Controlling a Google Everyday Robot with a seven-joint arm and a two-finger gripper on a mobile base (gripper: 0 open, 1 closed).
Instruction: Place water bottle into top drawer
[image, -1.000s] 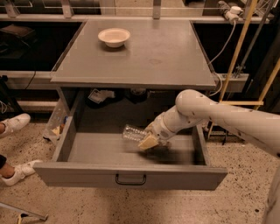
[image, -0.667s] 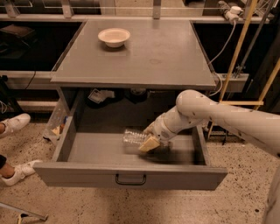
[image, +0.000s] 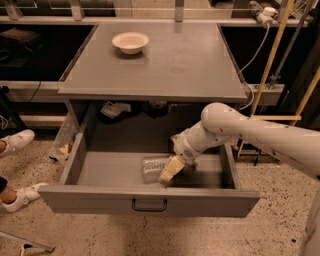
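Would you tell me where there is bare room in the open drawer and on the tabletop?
In the drawer, the floor is bare between the left wall and the bottle. The middle is crowded: the gripper sits at the bottle, and the arm crosses the right side. The tabletop is bare apart from the bowl at back left.

Desk (image: 170, 70): is standing on the floor, its flat grey top facing up.
Bowl (image: 130, 42): is sitting on the desk near its far-left corner.
Drawer (image: 100, 197): is hanging open below the desk's front edge.
Bottle (image: 151, 167): is lying on its side on the drawer's bottom, about mid-width.
Gripper (image: 170, 171): is reaching in from the right edge, sitting at the bottle's right end.
Floor (image: 190, 237): is carrying the desk, with a person's two feet in white shoes (image: 17, 141) off the desk's left edge.
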